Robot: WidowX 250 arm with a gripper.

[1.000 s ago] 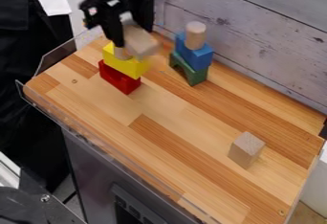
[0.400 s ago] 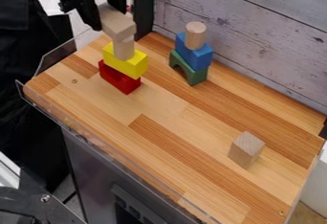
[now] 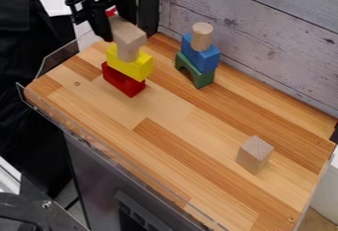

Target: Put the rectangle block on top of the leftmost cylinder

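At the upper left, my gripper (image 3: 117, 23) is shut on the plain wooden rectangle block (image 3: 129, 33). The block is over the leftmost cylinder (image 3: 128, 54), its front end overlapping the cylinder's top in the view; whether they touch I cannot tell. That cylinder stands upright on a yellow block (image 3: 131, 67), which rests on a red block (image 3: 121, 80).
Right of that stack, another cylinder (image 3: 202, 36) stands on a blue block (image 3: 200, 56) over a green arch (image 3: 193, 71). A wooden block (image 3: 255, 154) sits at the lower right of the tabletop (image 3: 165, 146). A whitewashed plank wall (image 3: 264, 32) runs behind.
The gripper and the rectangle block first rose and shifted left off the cylinder's side, then came down slightly and to the right, over the cylinder. Both stacks have stayed in place.
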